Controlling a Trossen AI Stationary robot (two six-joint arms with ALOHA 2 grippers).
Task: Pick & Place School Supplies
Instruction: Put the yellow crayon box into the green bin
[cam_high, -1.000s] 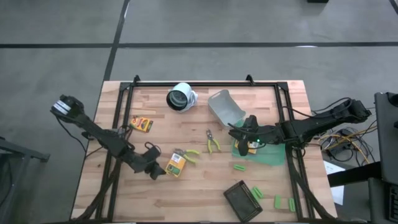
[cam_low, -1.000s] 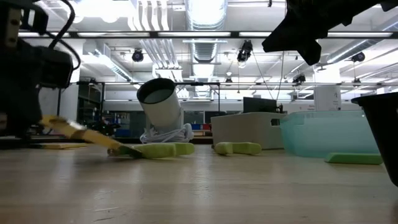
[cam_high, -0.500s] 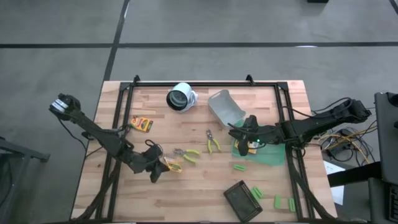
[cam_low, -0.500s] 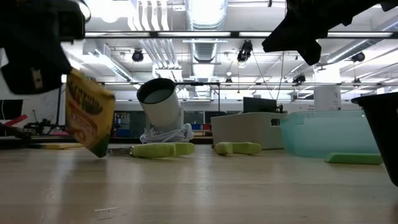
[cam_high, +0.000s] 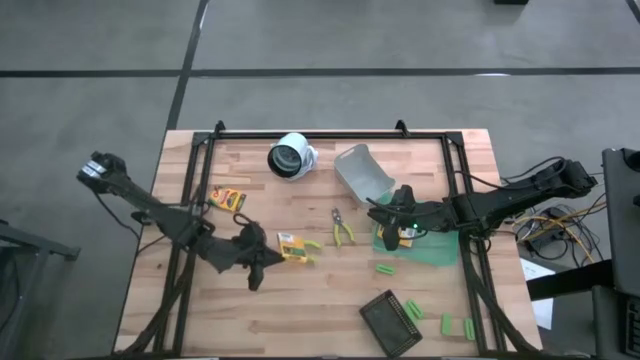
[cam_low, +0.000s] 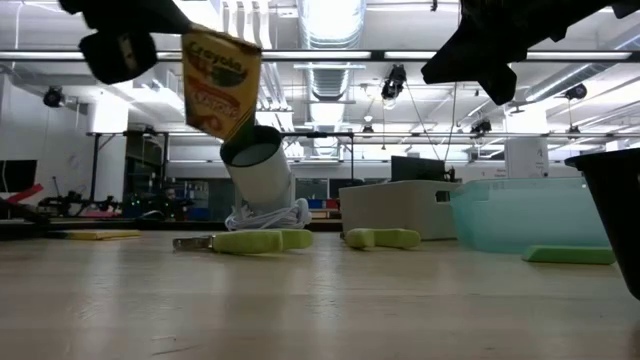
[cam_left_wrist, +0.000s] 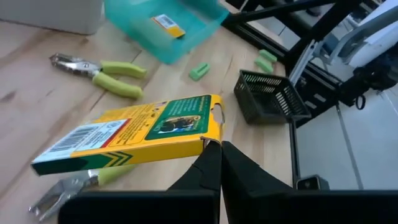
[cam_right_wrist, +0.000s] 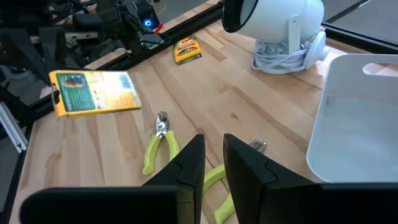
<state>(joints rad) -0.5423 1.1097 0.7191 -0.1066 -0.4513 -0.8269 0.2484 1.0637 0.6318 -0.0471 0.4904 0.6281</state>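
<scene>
My left gripper (cam_high: 272, 254) (cam_left_wrist: 215, 148) is near the table's middle, shut on a yellow pack (cam_high: 293, 246) (cam_low: 220, 80) that hangs in the air. Under it lies a yellow-handled tool (cam_left_wrist: 68, 186). A second tool (cam_high: 342, 228) (cam_right_wrist: 158, 140) lies flat further right. Another pack (cam_high: 228, 198) lies flat near the left rail, and a third (cam_high: 405, 237) lies in the green bin (cam_high: 425, 250). Green blocks (cam_high: 385, 268) lie near the right front. My right gripper (cam_high: 380, 212) (cam_right_wrist: 214, 149) hovers slightly open at the green bin's left edge, holding nothing. My left gripper pinches the yellow pack by one corner (cam_left_wrist: 210, 138) of its short end between the two fingertips (cam_left_wrist: 205, 163). The fingers come from the table's left, slanting down. The pack is lifted clear of the table and tilts, its far end sloping down away from the fingers.
A white cylinder (cam_high: 290, 157) lies on its side at the far edge, beside a tilted grey bin (cam_high: 362, 172). A dark mesh tray (cam_high: 390, 320) sits near the front, with green blocks (cam_high: 455, 325) to its right. Black rails (cam_high: 185, 230) run along both table sides.
My left gripper has risen and shifted slightly toward the table's right, staying shut on the pack. The pack lay almost flat on the table, then tipped up on one edge, and now hangs clear above the wood. The tool beneath it stays in place.
</scene>
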